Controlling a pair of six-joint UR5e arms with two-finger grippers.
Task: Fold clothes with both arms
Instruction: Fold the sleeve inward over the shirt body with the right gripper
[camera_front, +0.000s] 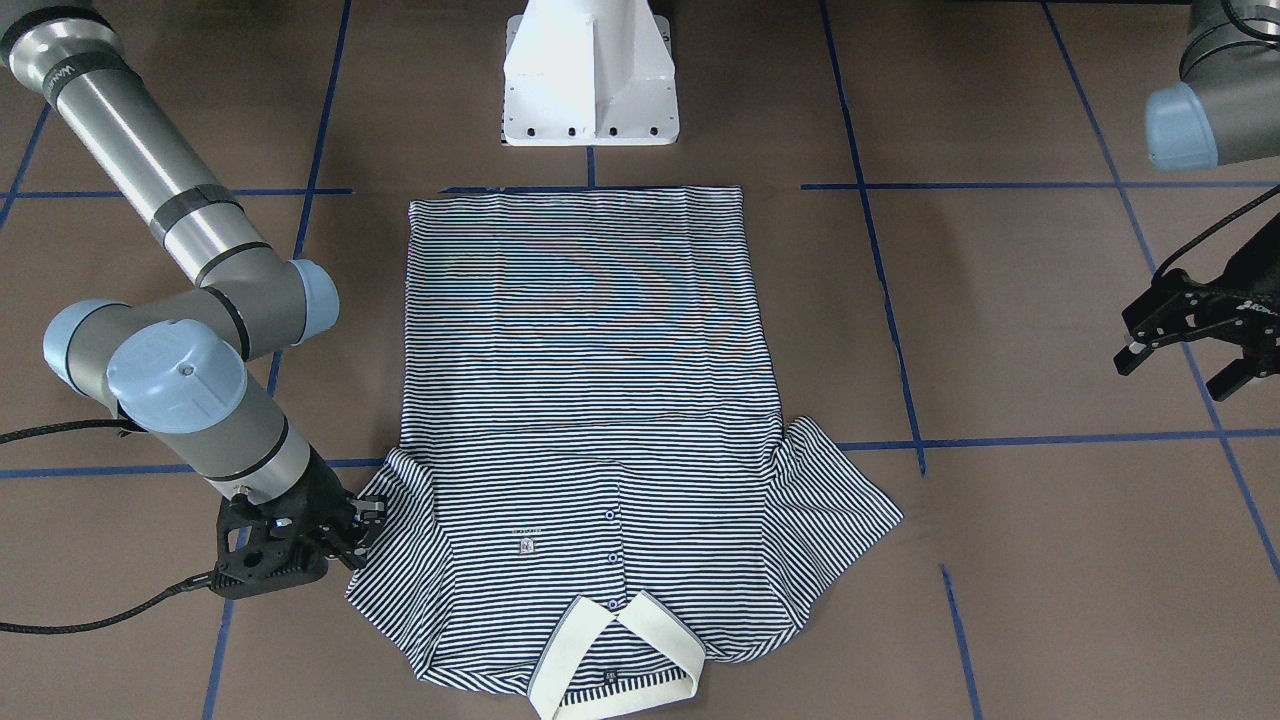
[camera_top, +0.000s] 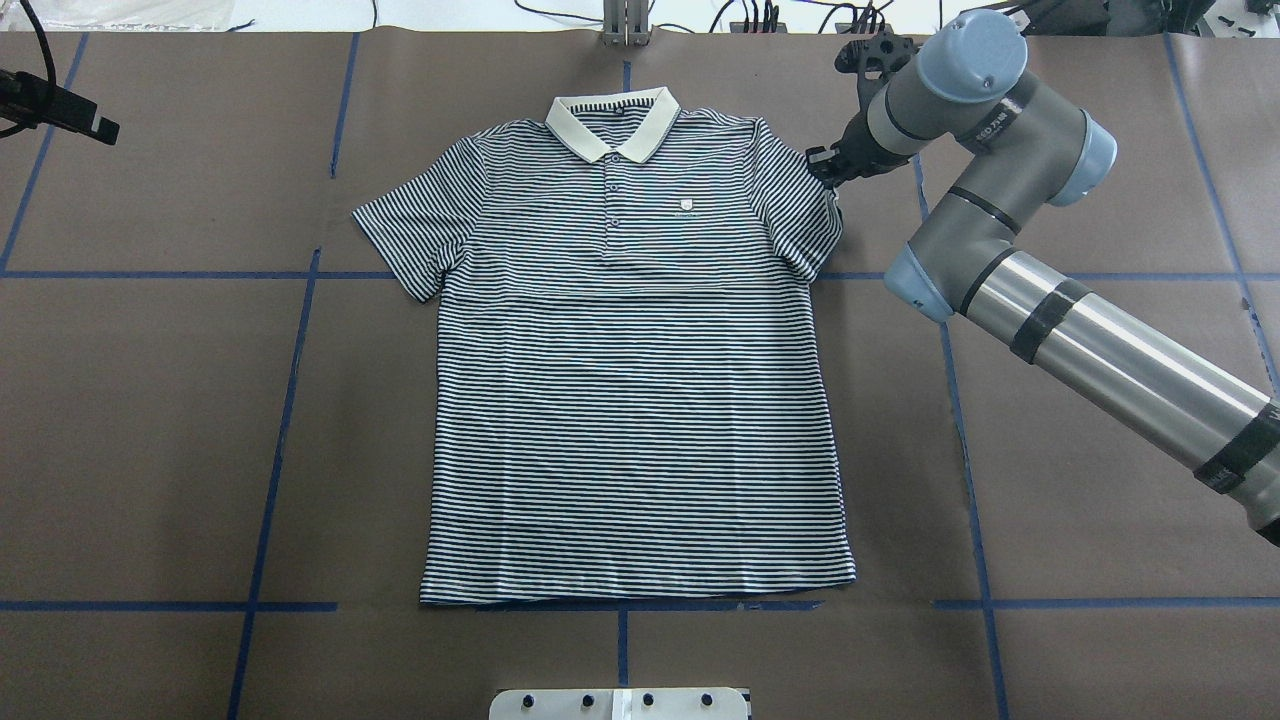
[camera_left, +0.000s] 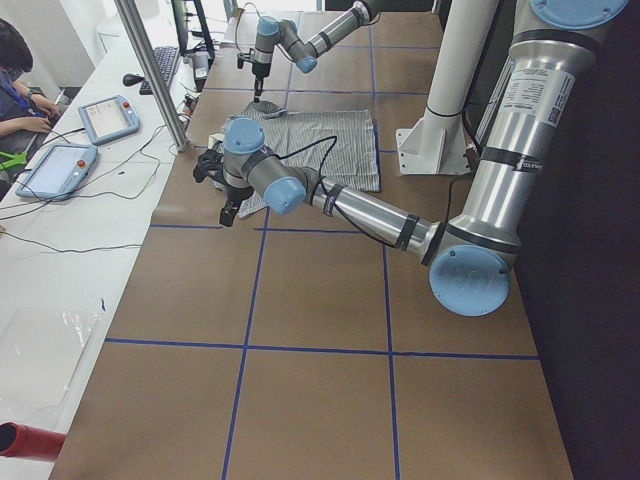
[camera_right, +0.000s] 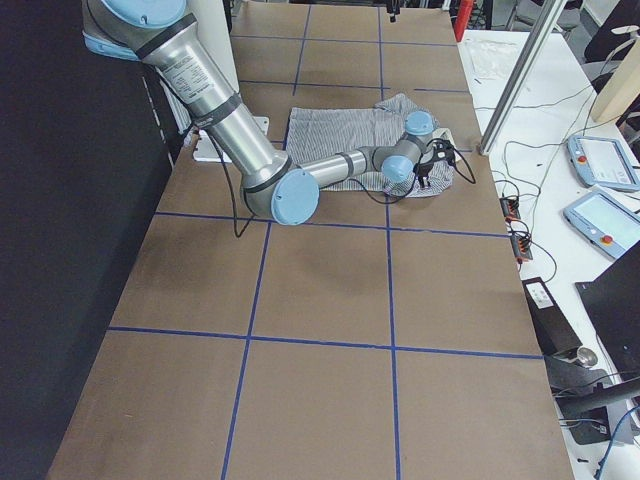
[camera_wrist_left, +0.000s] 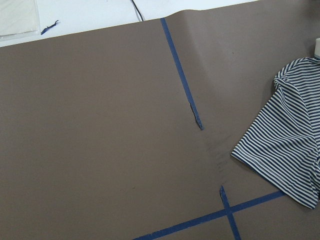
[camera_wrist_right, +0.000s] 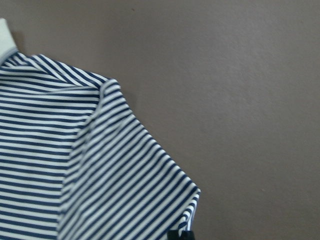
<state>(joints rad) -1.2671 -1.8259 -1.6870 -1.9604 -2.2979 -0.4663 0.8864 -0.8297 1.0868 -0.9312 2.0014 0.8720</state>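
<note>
Right end effector (camera_front: 360, 528) meets the polo shirt's (camera_front: 590, 400) sleeve hem at eight o'clock, probably to start folding, though I cannot tell whether it grips. Left end effector (camera_front: 1180, 365) hangs open at three o'clock.

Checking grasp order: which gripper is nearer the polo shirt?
Right. The right gripper is at the polo shirt sleeve edge; the left gripper hangs off the opposite side, clear of the fabric.
</note>
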